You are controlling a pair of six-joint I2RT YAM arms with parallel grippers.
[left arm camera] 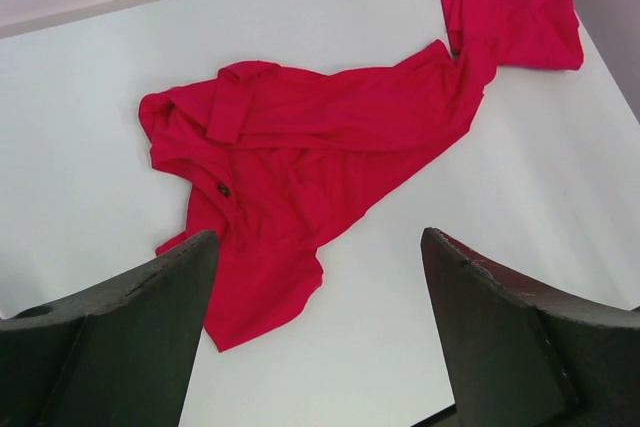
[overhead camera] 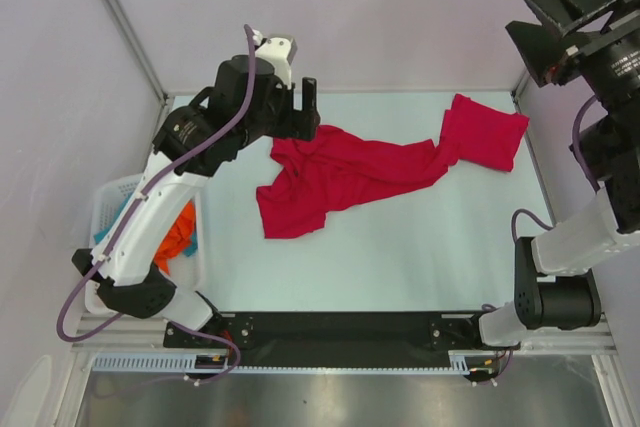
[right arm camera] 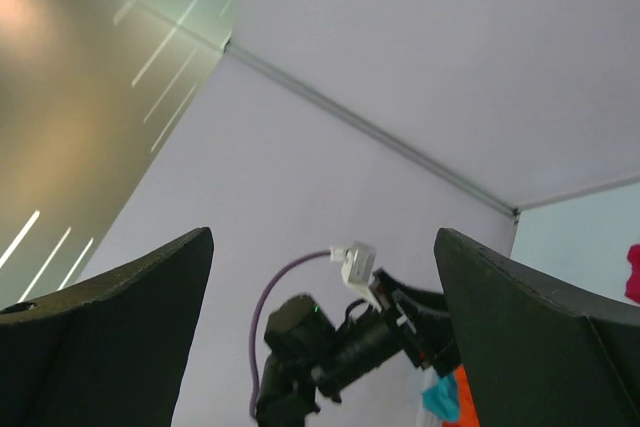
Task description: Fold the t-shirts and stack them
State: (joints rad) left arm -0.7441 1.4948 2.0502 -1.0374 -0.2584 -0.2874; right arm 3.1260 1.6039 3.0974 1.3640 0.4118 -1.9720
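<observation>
A crumpled crimson t-shirt (overhead camera: 330,172) lies spread across the middle of the pale table (overhead camera: 400,257). In the left wrist view this same t-shirt (left arm camera: 300,147) fills the centre. One end of it, flatter and bunched into a compact shape, lies at the far right and joins the rest of the shirt; in the left wrist view this end is at the upper right. My left gripper (overhead camera: 300,107) hovers above the crumpled shirt's far-left end, open (left arm camera: 318,235) and empty. My right gripper (overhead camera: 532,22) is raised high at the far right, open (right arm camera: 322,232), pointing at the left arm and the wall.
A white basket (overhead camera: 110,197) holding orange cloth (overhead camera: 180,237) and teal cloth stands off the table's left edge, under the left arm. Pale walls with metal posts enclose the back and sides. A black rail (overhead camera: 340,327) runs along the near edge between the arm bases.
</observation>
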